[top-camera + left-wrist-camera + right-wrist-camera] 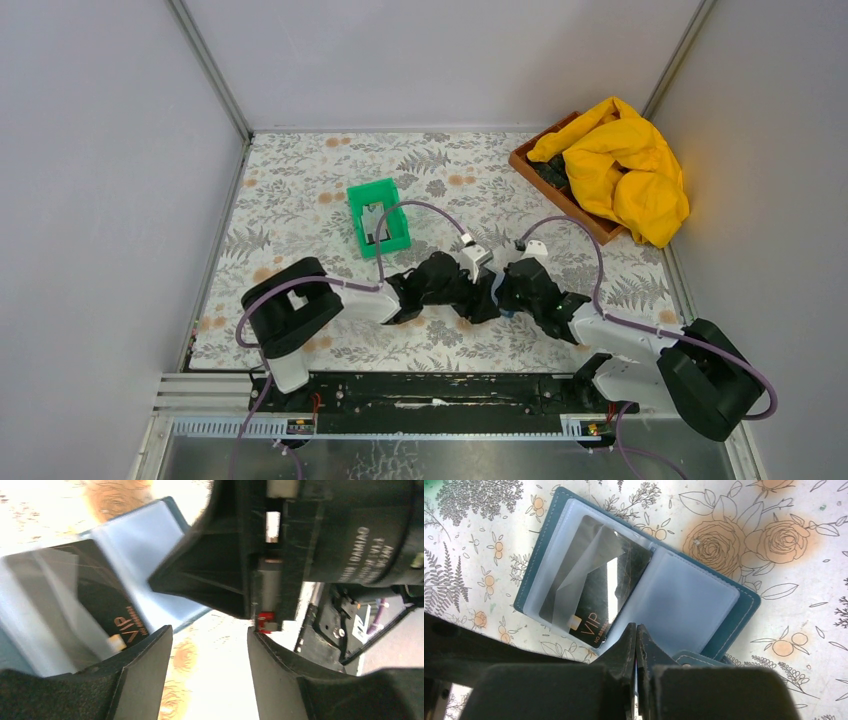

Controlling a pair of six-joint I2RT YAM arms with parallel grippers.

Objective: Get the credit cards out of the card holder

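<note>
On the table [804,555] the blue card holder [684,605] lies open, a black credit card [594,590] sleeved inside; right gripper [636,645] clenched at its edge, left gripper [209,630] spread.

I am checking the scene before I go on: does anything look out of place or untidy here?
Only the yellow cloth: it is heaped in the wooden tray at the far right and hangs over its rim. The open card holder lies flat, with a black VIP card in one sleeve.
</note>
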